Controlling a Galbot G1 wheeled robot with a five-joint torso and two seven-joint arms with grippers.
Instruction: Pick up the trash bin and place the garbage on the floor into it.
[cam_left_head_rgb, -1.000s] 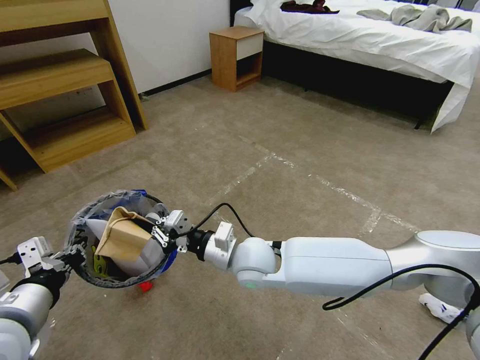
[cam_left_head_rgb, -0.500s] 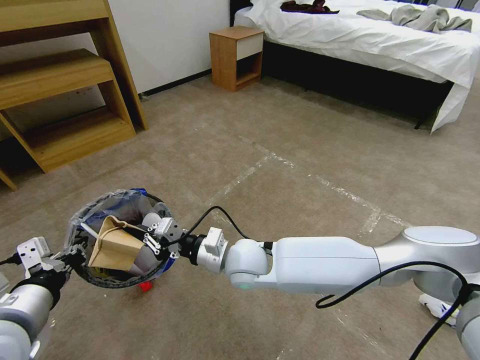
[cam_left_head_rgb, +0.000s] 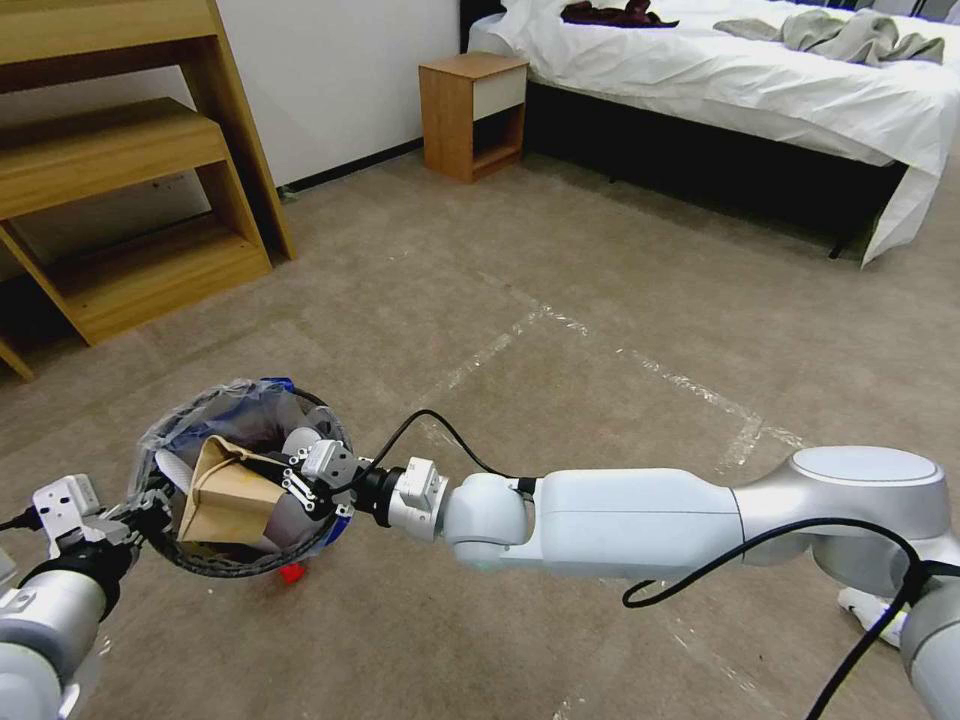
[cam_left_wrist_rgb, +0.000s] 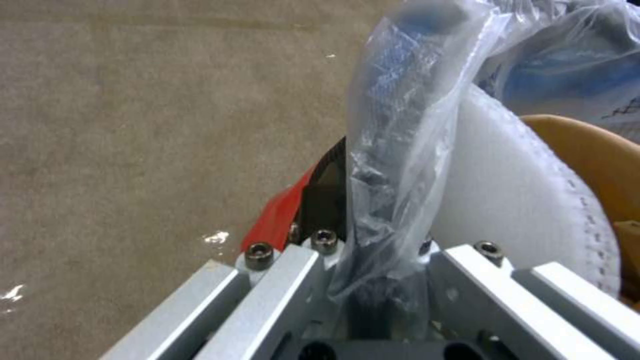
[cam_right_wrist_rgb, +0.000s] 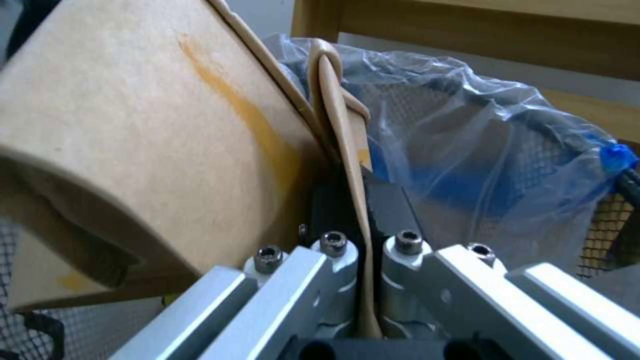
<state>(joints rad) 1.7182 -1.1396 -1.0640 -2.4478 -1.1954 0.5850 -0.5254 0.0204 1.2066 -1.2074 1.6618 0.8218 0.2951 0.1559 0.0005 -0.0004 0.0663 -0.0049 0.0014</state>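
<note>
Paper bag (cam_left_head_rgb: 228, 492) hides most, apparently, of trash bin's (cam_left_head_rgb: 190, 432) contents

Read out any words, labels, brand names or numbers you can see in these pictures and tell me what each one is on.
None can be read.
The tan paper bag, shut in the right gripper, bears an orange streak, no print.
The trash bin, held at its rim by the left gripper, has a plain liner.
The white slipper inside it is unmarked.
The nightstand and shelves carry no labels.
</note>
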